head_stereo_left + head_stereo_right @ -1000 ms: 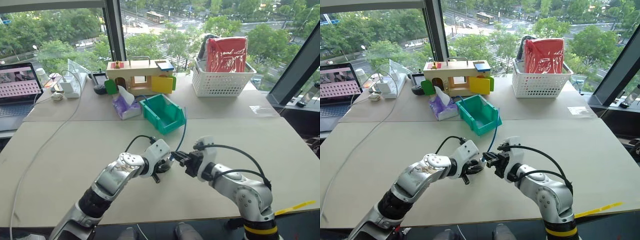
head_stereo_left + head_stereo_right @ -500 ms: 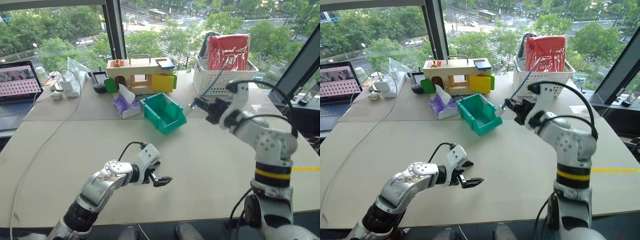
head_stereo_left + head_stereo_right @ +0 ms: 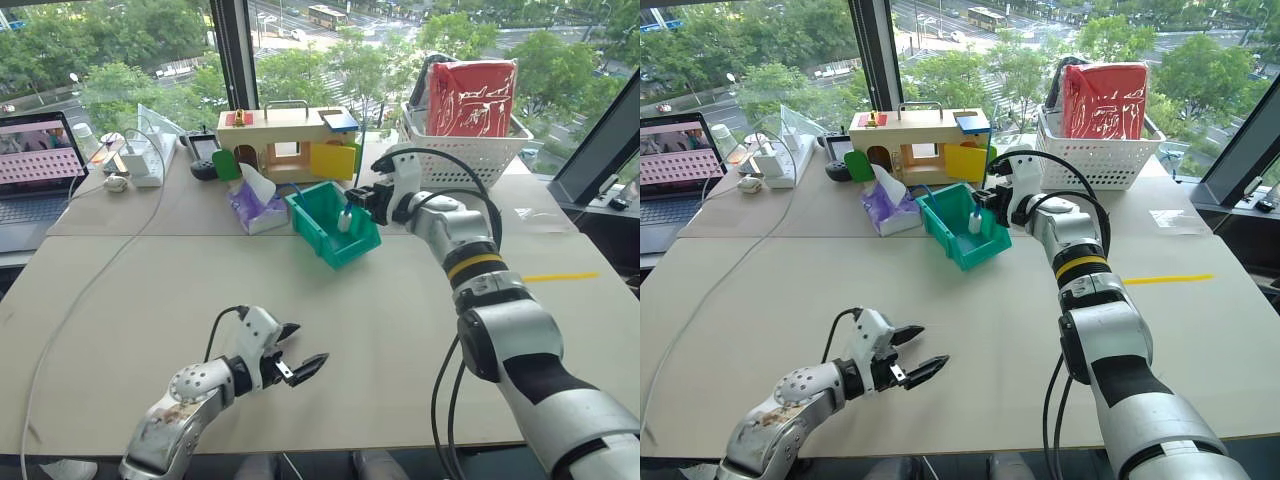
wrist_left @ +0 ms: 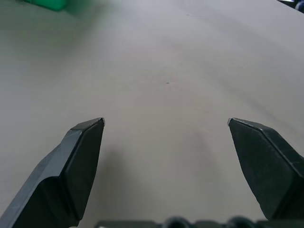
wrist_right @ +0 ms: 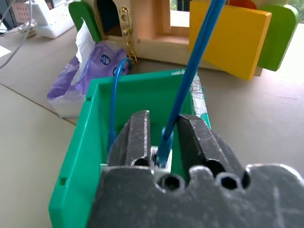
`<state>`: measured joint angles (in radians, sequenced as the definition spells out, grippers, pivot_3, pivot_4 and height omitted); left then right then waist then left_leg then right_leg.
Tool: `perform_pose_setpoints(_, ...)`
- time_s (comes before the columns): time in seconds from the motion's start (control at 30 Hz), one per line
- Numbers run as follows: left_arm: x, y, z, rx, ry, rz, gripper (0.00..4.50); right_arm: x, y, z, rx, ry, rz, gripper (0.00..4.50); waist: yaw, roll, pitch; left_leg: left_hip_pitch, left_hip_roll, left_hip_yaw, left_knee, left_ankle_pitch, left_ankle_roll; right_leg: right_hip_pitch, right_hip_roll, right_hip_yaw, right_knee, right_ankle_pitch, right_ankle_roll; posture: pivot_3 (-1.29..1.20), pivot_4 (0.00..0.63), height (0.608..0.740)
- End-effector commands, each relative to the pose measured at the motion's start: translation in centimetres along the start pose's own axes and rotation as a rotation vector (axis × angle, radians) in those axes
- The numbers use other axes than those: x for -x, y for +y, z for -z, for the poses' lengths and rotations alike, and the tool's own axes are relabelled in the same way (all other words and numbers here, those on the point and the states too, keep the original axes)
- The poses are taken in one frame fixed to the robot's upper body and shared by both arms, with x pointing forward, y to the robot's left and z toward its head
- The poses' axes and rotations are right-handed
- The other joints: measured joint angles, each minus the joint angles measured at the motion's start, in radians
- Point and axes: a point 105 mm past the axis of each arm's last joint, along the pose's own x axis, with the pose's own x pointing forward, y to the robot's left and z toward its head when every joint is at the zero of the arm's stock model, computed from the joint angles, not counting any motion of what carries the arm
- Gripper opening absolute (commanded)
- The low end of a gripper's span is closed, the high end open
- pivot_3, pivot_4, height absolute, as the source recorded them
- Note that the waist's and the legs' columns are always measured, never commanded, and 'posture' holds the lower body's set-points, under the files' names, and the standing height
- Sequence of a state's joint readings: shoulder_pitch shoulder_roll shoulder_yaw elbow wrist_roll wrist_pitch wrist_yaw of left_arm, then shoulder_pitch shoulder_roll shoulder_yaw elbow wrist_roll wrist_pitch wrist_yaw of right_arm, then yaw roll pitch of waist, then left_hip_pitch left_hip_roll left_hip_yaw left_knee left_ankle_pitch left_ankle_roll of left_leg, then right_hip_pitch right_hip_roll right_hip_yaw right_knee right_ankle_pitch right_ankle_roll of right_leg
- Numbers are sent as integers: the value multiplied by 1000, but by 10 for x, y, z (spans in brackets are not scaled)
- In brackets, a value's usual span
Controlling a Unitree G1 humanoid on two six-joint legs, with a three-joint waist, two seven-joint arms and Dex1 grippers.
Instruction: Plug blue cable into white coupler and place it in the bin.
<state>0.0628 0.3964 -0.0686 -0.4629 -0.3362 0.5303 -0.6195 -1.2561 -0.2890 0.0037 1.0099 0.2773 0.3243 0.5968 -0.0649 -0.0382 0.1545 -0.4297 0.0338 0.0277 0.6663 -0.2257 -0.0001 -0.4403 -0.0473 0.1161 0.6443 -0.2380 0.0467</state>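
Note:
The teal bin (image 3: 347, 250) stands mid-table with its cut-away front toward me. My right gripper (image 3: 353, 197) hovers over its far right rim, pointing left. In the right wrist view its fingers (image 5: 137, 135) stand parted, and the blue cable (image 5: 190, 80) runs up between them. Another blue cable loops down inside the bin (image 5: 78, 156). The white coupler (image 3: 344, 221) sits just below the fingertips, inside the bin. My left gripper (image 3: 303, 346) is open and empty, low over the near table; the left wrist view shows bare table between its fingers (image 4: 80, 156).
Behind the bin stands a wooden toy house (image 3: 285, 145), with a purple tissue pack (image 3: 255, 205) to the bin's left. A white basket with a red bag (image 3: 470, 140) stands at the back right. At the far left are a laptop (image 3: 35, 170) and a power strip with white cord (image 3: 140, 165).
My right gripper moved left from beside the bin to over it, bringing the cable and coupler inside, and its fingers parted. The left gripper let go, opened and drew back toward me.

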Motion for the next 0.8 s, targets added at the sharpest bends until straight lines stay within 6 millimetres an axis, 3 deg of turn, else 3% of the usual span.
perform_pose_setpoints(0.03,8,8,-13,-83,-61,-29,4500,14,4,-55,14,-183,-62,2764,1,0,0,0,0,0,0,0,0,0,0,0,0,0,0,0,150,715)
perform_pose_setpoints(0.13,12,14,-12,-90,-65,-20,4500,31,1,-65,9,-213,-86,3881,1,1,0,0,0,0,0,0,0,0,-1,0,1,0,0,0,150,715)
perform_pose_setpoints(0.2,16,23,-9,-103,-43,-27,4500,55,0,-76,-10,-267,-121,4470,5,1,0,0,0,0,1,0,0,1,-1,-2,0,0,0,0,150,715)
perform_pose_setpoints(0.27,22,38,-5,-112,-23,-43,4500,85,-1,-74,-1,-277,-152,4470,17,1,0,0,0,-1,1,0,0,1,0,-4,0,0,0,0,150,715)
perform_pose_setpoints(0.43,34,66,-4,-108,-17,-70,4500,146,5,-27,62,-190,-166,4470,25,1,0,-1,-1,-3,1,0,0,2,-2,-9,-1,0,0,0,150,715)
perform_pose_setpoints(0.53,32,87,-15,-99,-47,-134,4500,174,-2,26,112,-135,-12,4470,24,1,0,-1,-1,-3,1,0,0,3,-3,-11,-1,0,0,0,150,715)
perform_pose_setpoints(0.7,25,105,-28,-93,-68,-182,4500,188,1,82,150,-65,95,4470,14,2,1,2,-1,-1,7,0,0,5,-3,-10,3,0,0,0,150,715)
perform_pose_setpoints(0.8,22,109,-29,-88,-49,-178,4500,191,-1,95,158,-67,142,4470,12,1,1,7,0,-1,10,0,0,10,-1,-10,3,0,1,0,150,715)
